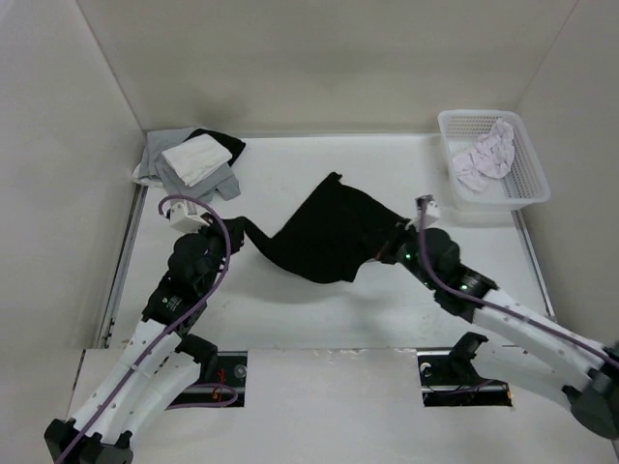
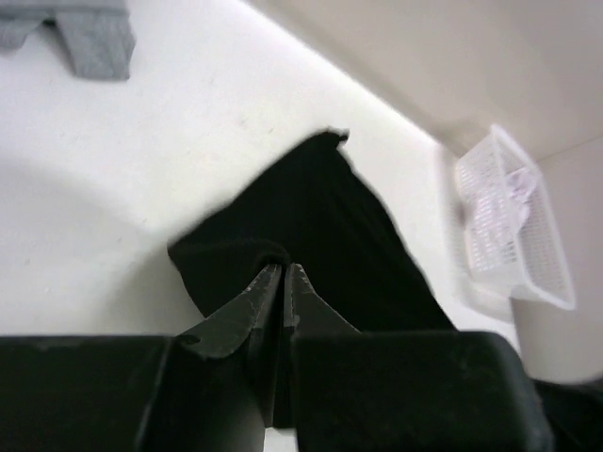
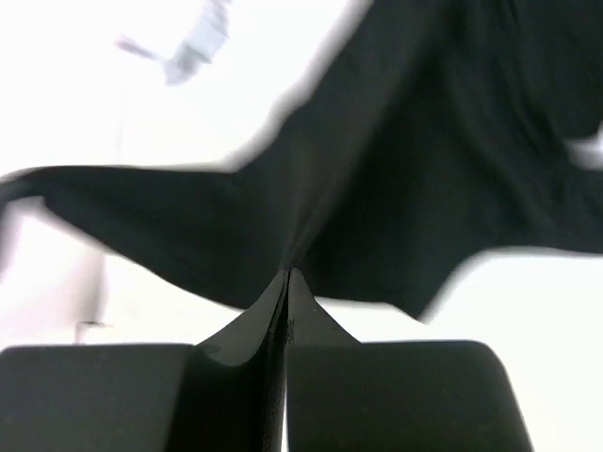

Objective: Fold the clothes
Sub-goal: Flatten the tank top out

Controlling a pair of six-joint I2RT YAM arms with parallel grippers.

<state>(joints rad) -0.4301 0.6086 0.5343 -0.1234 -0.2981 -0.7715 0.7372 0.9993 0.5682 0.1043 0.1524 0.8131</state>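
A black shirt (image 1: 327, 237) lies drawn out over the middle of the white tabletop (image 1: 387, 309), stretched between the left gripper (image 2: 283, 273) and the right gripper (image 3: 287, 275), each pinched shut on an edge of it. The cloth looks light, thin and limp, likely to sag and bunch wherever unsupported, so hems and corners seem the best holds. Only the top view shows both arms and the whole shirt; the wrist views show each pinch close up.

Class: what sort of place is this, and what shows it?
Probably a robot lab's laundry-folding test cell: a white table boxed by plain walls, a left arm and right arm mounted at its near edge, and a black T-shirt held between them.
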